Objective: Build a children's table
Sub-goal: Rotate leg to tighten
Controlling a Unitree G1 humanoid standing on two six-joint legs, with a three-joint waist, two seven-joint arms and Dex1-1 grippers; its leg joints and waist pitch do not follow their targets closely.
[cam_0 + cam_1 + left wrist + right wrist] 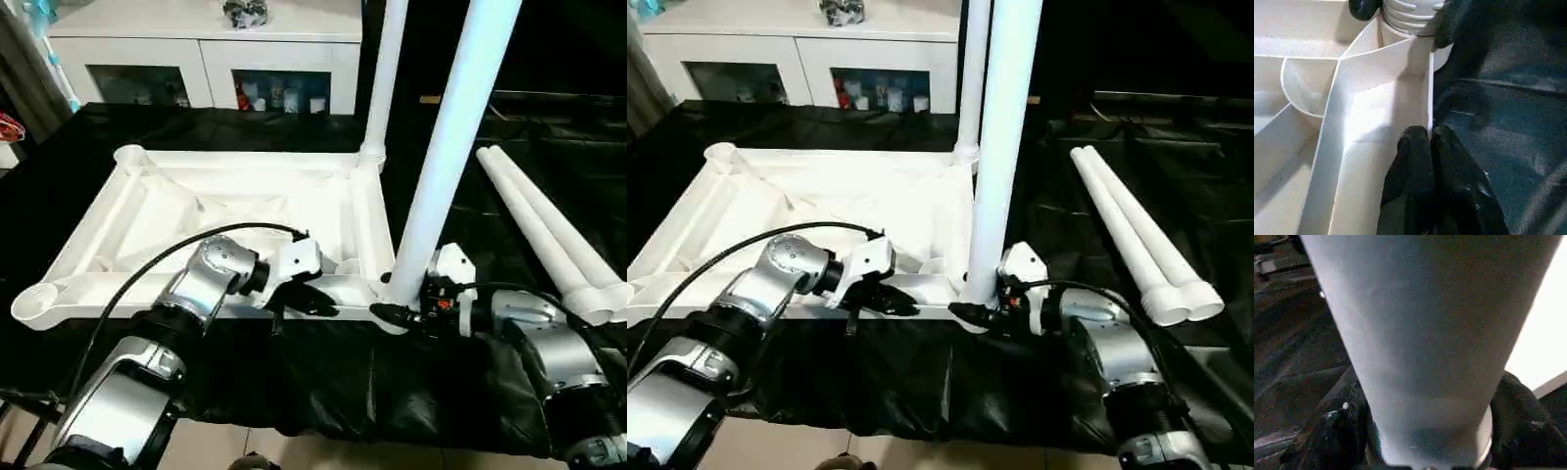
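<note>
Left fingers pinch the tabletop's near rim; right fingers flank the upright leg.

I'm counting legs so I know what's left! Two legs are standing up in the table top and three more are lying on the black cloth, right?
Not quite: two legs lie on the black cloth, not three. The left eye view shows the pair of loose legs side by side. The near standing leg and the far standing leg are upright in the table top.
</note>
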